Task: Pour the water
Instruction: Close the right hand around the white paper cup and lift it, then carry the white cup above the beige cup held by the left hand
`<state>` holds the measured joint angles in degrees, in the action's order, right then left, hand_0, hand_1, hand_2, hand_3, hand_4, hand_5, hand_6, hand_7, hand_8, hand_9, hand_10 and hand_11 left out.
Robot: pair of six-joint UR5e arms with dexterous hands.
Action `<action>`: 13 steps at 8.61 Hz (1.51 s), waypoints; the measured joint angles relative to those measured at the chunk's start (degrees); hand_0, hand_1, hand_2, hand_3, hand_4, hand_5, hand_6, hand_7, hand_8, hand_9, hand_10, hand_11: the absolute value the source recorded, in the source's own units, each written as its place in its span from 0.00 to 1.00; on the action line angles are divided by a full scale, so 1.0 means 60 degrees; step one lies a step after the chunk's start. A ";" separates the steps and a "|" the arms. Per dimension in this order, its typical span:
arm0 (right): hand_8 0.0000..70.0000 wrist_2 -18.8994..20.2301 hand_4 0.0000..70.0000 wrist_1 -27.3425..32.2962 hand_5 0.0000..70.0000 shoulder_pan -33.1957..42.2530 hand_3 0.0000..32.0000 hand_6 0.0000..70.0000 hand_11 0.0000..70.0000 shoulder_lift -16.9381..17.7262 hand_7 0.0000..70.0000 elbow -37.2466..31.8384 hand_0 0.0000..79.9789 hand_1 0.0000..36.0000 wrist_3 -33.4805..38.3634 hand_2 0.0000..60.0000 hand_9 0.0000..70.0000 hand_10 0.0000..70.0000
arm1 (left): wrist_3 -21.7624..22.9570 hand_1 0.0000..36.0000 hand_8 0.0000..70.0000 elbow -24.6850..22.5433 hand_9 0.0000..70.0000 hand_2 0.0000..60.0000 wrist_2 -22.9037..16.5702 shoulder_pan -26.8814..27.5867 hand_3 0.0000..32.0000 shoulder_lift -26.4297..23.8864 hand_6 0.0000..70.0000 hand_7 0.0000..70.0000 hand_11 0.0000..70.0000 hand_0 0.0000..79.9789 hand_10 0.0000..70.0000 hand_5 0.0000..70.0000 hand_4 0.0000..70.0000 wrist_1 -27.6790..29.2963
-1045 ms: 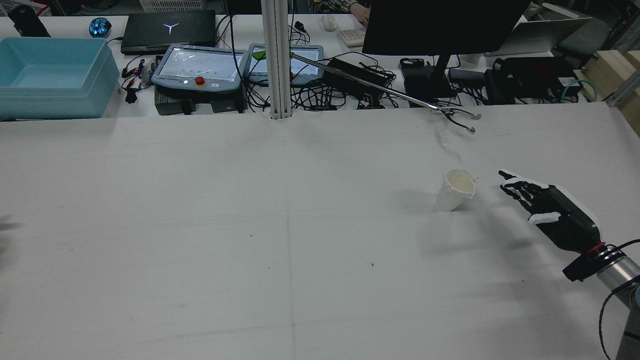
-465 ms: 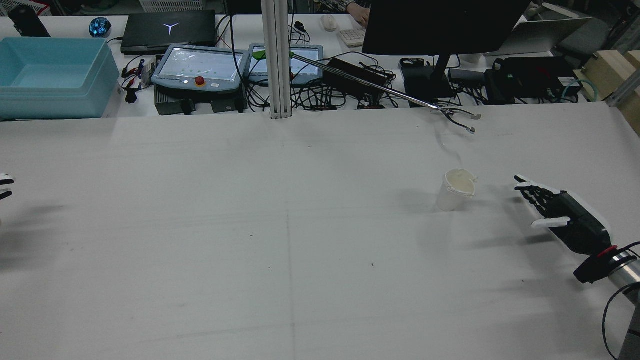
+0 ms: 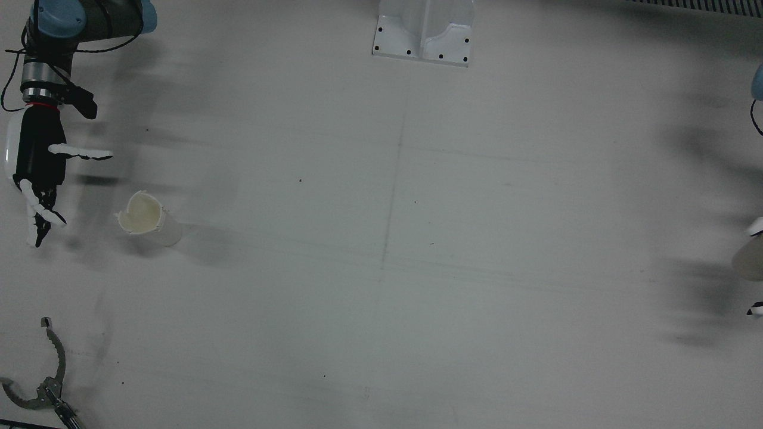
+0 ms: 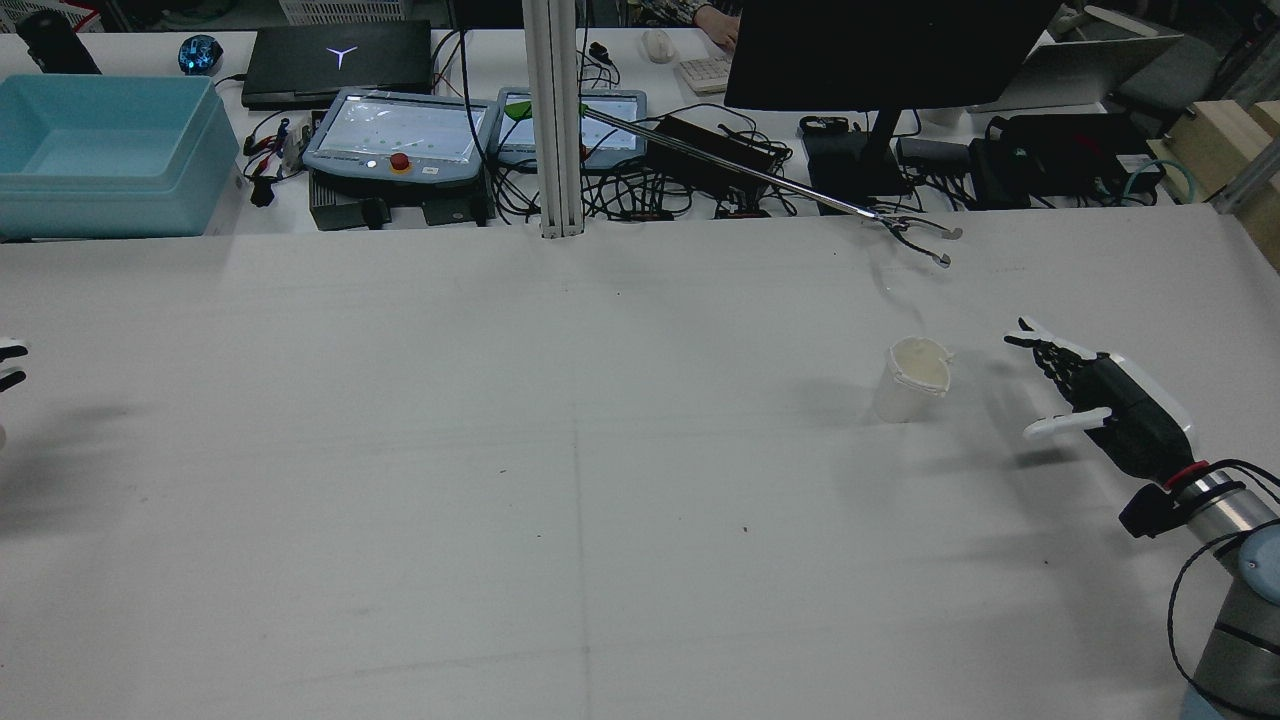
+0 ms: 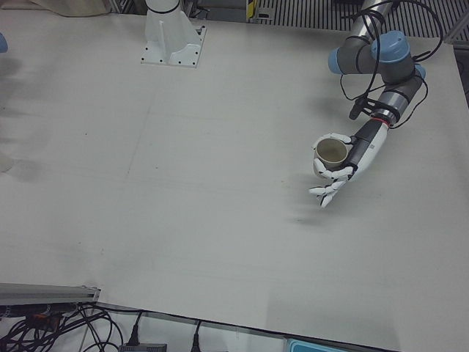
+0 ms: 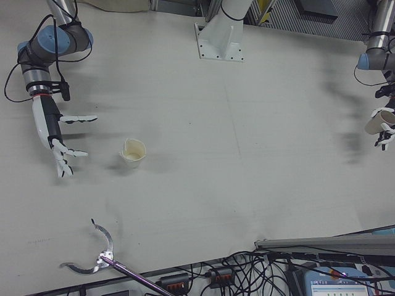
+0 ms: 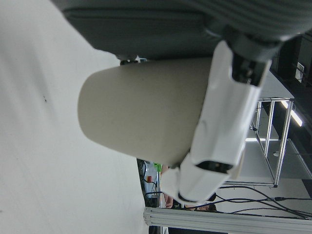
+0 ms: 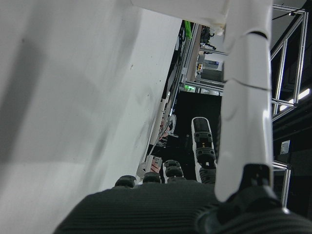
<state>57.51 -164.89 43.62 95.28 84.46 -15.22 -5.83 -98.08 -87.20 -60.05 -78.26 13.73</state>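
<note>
Two cups: I've got my right hand (image 4: 1110, 400), fingers (image 4: 1040, 350) apart, beside the dented white paper cup (image 4: 910, 378) on the tabletop (image 4: 560, 480), left hand (image 5: 344, 158) arriving clamped on the beige cup (image 5: 331, 152), so pouring nears.

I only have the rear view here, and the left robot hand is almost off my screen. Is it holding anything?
Observer: Yes, the left robot hand is wrapped around a cup, upright, mouth up.
Operator: Anything in that cup?
Observer: The left-front view looks into it, but I cannot tell whether it holds water.
Operator: Is the right robot hand touching the table cup?
Observer: No. In the front view the right robot hand is open beside the torn-rimmed cup, with bare table between them.
</note>
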 measured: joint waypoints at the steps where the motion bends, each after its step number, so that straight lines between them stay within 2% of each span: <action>1: 0.00 0.0032 0.12 -0.0213 0.22 -0.0046 0.00 0.07 0.00 -0.0092 0.07 0.0048 0.78 0.58 -0.0337 0.00 0.00 0.00 | 0.0148 1.00 0.08 -0.0002 0.09 1.00 0.0067 0.0000 0.00 0.0002 0.23 0.35 0.19 1.00 0.11 1.00 1.00 -0.0019; 2: 0.00 0.0052 0.10 -0.0401 0.22 -0.0106 0.01 0.07 0.00 -0.0276 0.07 0.0069 0.78 0.58 -0.0690 0.00 0.00 0.00 | 0.0229 1.00 0.08 0.0006 0.09 1.00 0.0129 -0.0003 0.00 0.0005 0.23 0.35 0.19 1.00 0.11 1.00 1.00 -0.0026; 4: 0.00 0.0065 0.07 -0.1381 0.22 -0.0268 0.04 0.05 0.00 -0.1158 0.07 0.0083 0.77 0.57 -0.1130 0.00 0.00 0.00 | 0.0286 1.00 0.08 0.0048 0.09 1.00 0.0181 -0.0005 0.00 0.0019 0.24 0.34 0.19 1.00 0.11 1.00 1.00 0.0000; 5: 0.00 0.0067 0.09 -0.1824 0.23 -0.0357 0.06 0.06 0.00 -0.1610 0.07 0.0082 0.77 0.57 -0.1357 0.00 0.00 0.00 | 0.0313 1.00 0.08 0.0083 0.09 1.00 0.0189 -0.0015 0.00 0.0041 0.23 0.34 0.19 1.00 0.11 1.00 1.00 0.0051; 6: 0.00 0.0068 0.11 -0.2056 0.27 -0.0449 0.02 0.08 0.00 -0.1990 0.09 0.0083 0.78 0.62 -0.1642 0.00 0.00 0.00 | 0.0382 1.00 0.08 0.0124 0.09 1.00 0.0191 -0.0030 0.00 0.0072 0.23 0.33 0.19 1.00 0.11 1.00 1.00 0.0108; 7: 0.09 0.0064 0.34 -0.2162 0.62 -0.0509 0.00 0.24 0.12 -0.2290 0.31 0.0105 0.96 0.80 -0.1875 0.14 0.09 0.06 | 0.0440 1.00 0.08 0.0155 0.09 1.00 0.0193 -0.0048 0.00 0.0141 0.23 0.33 0.19 1.00 0.11 1.00 1.00 0.0198; 8: 0.47 0.0063 0.75 -0.2232 1.00 -0.0544 0.00 0.80 0.70 -0.2546 0.88 0.0131 1.00 1.00 -0.2071 0.68 0.58 0.46 | 0.0475 1.00 0.08 0.0169 0.09 1.00 0.0193 -0.0065 0.00 0.0238 0.23 0.33 0.19 1.00 0.11 1.00 1.00 0.0306; 9: 0.77 0.0065 0.86 -0.2455 1.00 -0.0568 0.00 1.00 1.00 -0.2722 1.00 0.0203 1.00 1.00 -0.2197 1.00 0.96 0.81 | 0.0491 1.00 0.08 0.0161 0.09 1.00 0.0193 -0.0068 0.00 0.0339 0.23 0.33 0.19 1.00 0.11 1.00 1.00 0.0398; 10: 0.92 0.0066 0.84 -0.2857 1.00 -0.0603 0.00 1.00 1.00 -0.2780 1.00 0.0389 1.00 1.00 -0.2246 1.00 1.00 1.00 | 0.0497 1.00 0.08 0.0138 0.09 1.00 0.0188 -0.0068 0.00 0.0406 0.24 0.34 0.19 1.00 0.11 1.00 1.00 0.0447; 11: 0.97 0.0067 0.85 -0.3209 1.00 -0.0629 0.00 1.00 1.00 -0.2771 1.00 0.0577 1.00 1.00 -0.2232 1.00 1.00 1.00 | 0.0491 1.00 0.08 0.0069 0.09 1.00 0.0174 -0.0067 0.00 0.0420 0.25 0.35 0.19 1.00 0.11 1.00 1.00 0.0408; 13: 0.93 0.0074 0.86 -0.3499 1.00 -0.0569 0.00 1.00 1.00 -0.2743 1.00 0.0878 1.00 1.00 -0.1971 1.00 1.00 1.00 | 0.0253 1.00 0.08 -0.0422 0.09 1.00 0.0109 -0.0052 0.00 0.0311 0.26 0.36 0.19 1.00 0.10 1.00 1.00 -0.0155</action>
<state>57.95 -185.89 40.21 78.82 89.72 -27.05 -4.31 -100.61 -86.55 -60.36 -76.39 12.80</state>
